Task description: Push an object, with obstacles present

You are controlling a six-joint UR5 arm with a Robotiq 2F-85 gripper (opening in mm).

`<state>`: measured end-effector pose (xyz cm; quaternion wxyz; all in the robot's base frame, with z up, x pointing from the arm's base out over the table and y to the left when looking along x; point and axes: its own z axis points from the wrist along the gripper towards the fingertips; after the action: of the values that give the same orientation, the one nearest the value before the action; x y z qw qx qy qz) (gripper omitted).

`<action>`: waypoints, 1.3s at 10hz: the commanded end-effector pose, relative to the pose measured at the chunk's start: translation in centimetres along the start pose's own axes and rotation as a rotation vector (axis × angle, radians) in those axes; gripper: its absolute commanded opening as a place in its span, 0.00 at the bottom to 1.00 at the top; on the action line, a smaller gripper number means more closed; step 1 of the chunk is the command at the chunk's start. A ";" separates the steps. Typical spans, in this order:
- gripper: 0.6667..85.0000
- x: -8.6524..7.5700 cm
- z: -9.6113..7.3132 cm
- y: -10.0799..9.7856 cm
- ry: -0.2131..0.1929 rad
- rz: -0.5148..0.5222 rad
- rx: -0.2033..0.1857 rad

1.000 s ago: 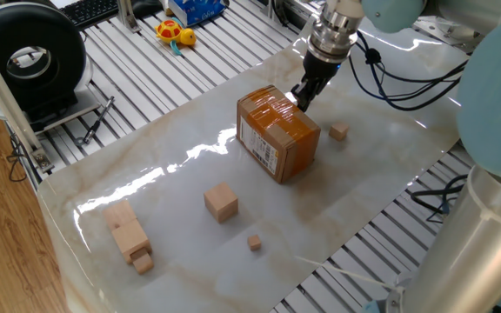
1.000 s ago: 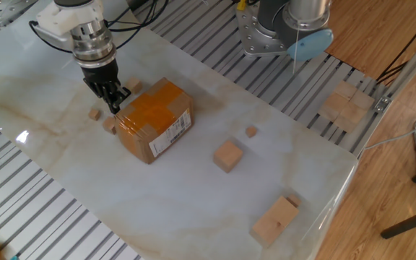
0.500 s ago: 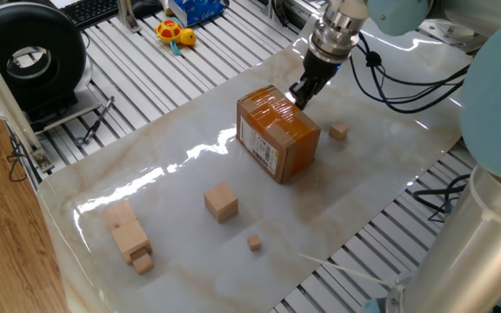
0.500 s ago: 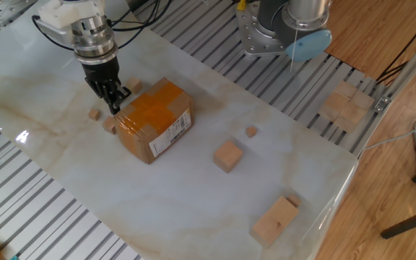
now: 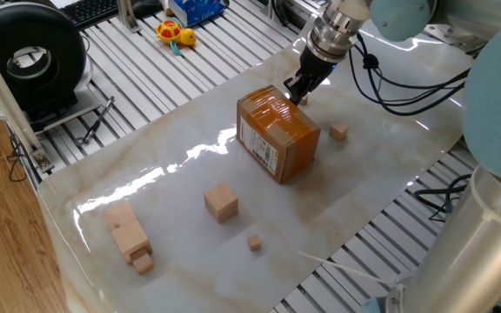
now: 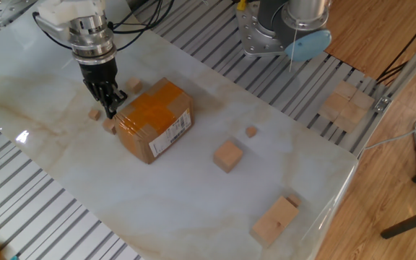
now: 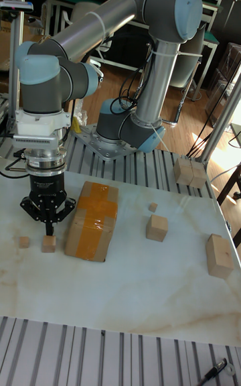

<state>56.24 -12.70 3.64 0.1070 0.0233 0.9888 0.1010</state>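
Observation:
The object, a small light-wood cube point(image 6: 109, 126) point(image 7: 48, 244), lies just off the far end of the brown taped cardboard box point(image 5: 277, 133) point(image 6: 154, 119) point(image 7: 90, 220). The box hides it in one fixed view. A smaller cube point(image 6: 94, 114) point(image 7: 24, 242) sits a little beyond it. My gripper point(image 5: 295, 92) point(image 6: 110, 110) point(image 7: 48, 229) hangs close above the object beside the box's corner. Its fingers are shut, point down and hold nothing. Another small cube point(image 5: 338, 131) point(image 6: 133, 86) rests on the box's other side.
A larger wooden cube point(image 5: 221, 202) point(image 6: 227, 155) point(image 7: 157, 227) and a tiny one point(image 5: 255, 243) point(image 6: 251, 131) stand mid-table. Stacked wooden blocks point(image 5: 129, 235) point(image 6: 274, 220) point(image 7: 219, 254) sit near the far end. More blocks point(image 6: 345, 105) lie off the marble table point(image 6: 193, 195).
My gripper has shifted a short way along the box's end, towards the two small cubes. The box and the cubes have not moved.

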 end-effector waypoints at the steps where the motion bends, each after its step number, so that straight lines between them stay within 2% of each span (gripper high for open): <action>1: 0.01 -0.1 -0.2 -0.6 -0.005 0.008 0.016; 3: 0.01 0.2 -0.2 -0.7 0.008 -0.014 0.021; 5: 0.01 0.1 -0.2 -0.3 0.006 0.006 0.006; 8: 0.01 0.2 -0.2 -1.0 0.005 0.000 0.036; 10: 0.01 0.8 -0.1 -1.1 0.006 0.005 0.026; 13: 0.01 0.8 0.7 -1.0 0.002 0.010 0.030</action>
<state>55.42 -13.60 2.99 0.1010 0.0238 0.9911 0.0835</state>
